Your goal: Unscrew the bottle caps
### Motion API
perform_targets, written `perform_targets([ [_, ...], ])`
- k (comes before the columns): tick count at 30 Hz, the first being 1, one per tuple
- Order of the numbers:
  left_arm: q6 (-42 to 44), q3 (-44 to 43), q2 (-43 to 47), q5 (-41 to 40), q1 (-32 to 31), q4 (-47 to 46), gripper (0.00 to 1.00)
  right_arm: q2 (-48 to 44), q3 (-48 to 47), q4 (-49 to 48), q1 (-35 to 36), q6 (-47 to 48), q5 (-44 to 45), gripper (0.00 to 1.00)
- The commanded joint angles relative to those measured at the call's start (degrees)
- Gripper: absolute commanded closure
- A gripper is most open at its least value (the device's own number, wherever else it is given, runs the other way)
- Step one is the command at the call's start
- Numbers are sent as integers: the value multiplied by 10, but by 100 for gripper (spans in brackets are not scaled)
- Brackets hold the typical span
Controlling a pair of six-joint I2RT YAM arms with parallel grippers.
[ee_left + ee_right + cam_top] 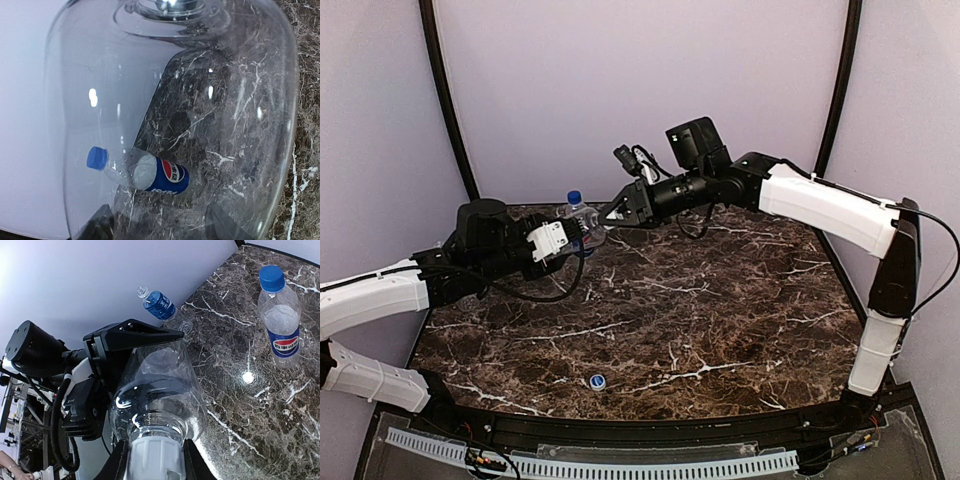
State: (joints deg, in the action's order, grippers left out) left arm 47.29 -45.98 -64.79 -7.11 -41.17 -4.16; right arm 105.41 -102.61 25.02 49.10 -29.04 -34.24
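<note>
An unlabelled clear bottle (157, 390) is held roughly level above the dark marble bench (720, 320), grasped round its body by the fingers of the left gripper (578, 232). Its white cap (152, 455) is clenched between the fingers of the right gripper (608, 212). A Pepsi bottle (281, 325), blue cap (272, 278) on, is seen standing beyond. An open-necked blue-band bottle (161, 305) is seen by the left wall. A blue-and-white cap (597, 381) lies loose near the front edge.

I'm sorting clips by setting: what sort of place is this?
Probably a lab test booth rather than a home: a left arm and right arm fixed at a marble-patterned table, with plain pale walls closing it in.
</note>
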Motion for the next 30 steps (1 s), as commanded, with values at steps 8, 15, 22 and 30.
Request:
perform_targets([
  [8, -21, -4, 17, 77, -2, 48, 57, -24, -13, 11, 20, 136, -42, 100],
  [15, -49, -55, 20, 325, -3, 238, 61, -81, 60, 72, 130, 578, -10, 100],
  [22, -56, -73, 12, 419, -3, 319, 62, -105, 125, 84, 188, 909, 163, 100],
  [30, -48, -80, 9, 421, -3, 328, 62, -110, 162, 26, 208, 1073, 335, 100],
])
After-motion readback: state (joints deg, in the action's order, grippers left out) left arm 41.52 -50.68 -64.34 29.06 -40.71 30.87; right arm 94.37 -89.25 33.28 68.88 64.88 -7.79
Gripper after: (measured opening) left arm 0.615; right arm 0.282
